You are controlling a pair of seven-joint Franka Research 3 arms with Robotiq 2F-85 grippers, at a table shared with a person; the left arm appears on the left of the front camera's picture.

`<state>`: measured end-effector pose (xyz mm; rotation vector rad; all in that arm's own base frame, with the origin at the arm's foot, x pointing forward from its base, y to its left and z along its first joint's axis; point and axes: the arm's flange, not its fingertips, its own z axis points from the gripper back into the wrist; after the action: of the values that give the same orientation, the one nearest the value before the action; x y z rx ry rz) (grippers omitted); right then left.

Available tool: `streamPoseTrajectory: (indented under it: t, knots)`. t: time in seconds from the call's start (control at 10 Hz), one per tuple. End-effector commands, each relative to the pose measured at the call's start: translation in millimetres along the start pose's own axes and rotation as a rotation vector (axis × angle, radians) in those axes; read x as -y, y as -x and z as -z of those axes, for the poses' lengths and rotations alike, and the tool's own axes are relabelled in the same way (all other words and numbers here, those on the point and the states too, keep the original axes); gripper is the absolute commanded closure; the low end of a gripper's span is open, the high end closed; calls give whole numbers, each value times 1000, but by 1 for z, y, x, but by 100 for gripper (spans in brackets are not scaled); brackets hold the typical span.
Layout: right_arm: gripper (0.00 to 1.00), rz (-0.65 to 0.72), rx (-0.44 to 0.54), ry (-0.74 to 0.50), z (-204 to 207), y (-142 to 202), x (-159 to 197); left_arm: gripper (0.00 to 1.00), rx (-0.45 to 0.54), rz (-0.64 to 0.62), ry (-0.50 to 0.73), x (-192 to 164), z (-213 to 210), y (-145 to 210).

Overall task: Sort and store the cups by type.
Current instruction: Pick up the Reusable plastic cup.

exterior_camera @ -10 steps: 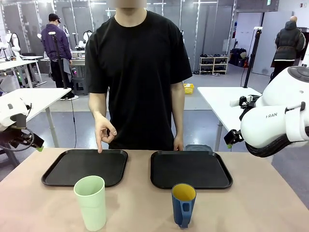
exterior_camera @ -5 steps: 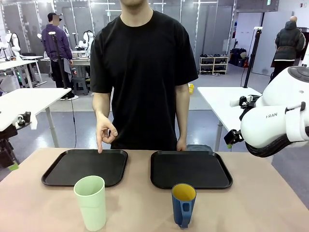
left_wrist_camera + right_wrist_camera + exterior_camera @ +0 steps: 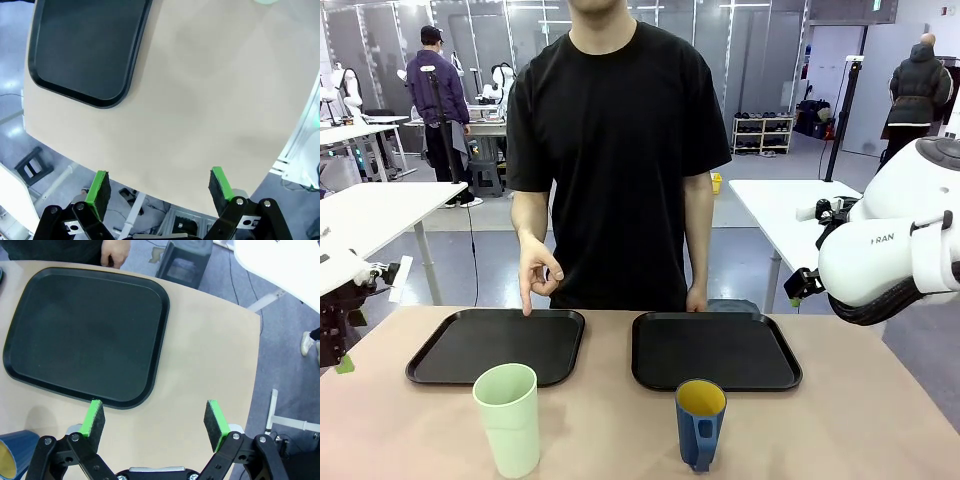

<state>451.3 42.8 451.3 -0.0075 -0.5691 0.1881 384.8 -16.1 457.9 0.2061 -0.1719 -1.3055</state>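
The left claw [image 3: 160, 186] is hanging wide open and empty over the edge of the tan table [image 3: 210, 100], with a black tray [image 3: 85, 50] lying ahead, off to one side. The right claw [image 3: 155, 420] is also gaping wide and holding nothing. Another black tray [image 3: 85, 330] is sitting just ahead of it, and the blue mug [image 3: 12, 460] is standing beside one finger. The front view is showing the green tumbler [image 3: 507, 418] standing near the first tray, where a person's hand [image 3: 538, 275] is pointing. Grey floor is stretching behind.

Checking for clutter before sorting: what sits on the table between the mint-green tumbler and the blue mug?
Nothing: the front view shows only bare tabletop between the mint-green tumbler and the blue mug.
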Motion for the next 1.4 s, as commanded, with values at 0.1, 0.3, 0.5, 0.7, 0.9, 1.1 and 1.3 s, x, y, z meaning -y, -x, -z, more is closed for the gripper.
streamPoseTrajectory:
  t: [0.1, 0.3, 0.5, 0.7, 0.9, 1.1, 1.3]
  knots:
    - [0, -1, 1, 7, 0, 0, 1, 0, -2, -41, -4, -2, -3, 3]
    - [0, -1, 1, 7, 0, 0, 1, 0, -2, -41, -4, -2, -3, 3]
    - [0, -1, 1, 7, 0, 0, 1, 0, -4, -19, -3, -2, -1, 5]
    - [0, -1, 1, 7, 0, 0, 1, 0, -26, 82, -52, -1, 29, -11]
    - [0, -1, 1, 7, 0, 0, 1, 0, 62, 175, -30, 16, 53, -14]
    - [0, -1, 1, 7, 0, 0, 1, 0, 112, 195, -37, 29, 72, -10]
    - [0, -1, 1, 7, 0, 0, 1, 0, 238, 215, 15, 42, 93, -4]
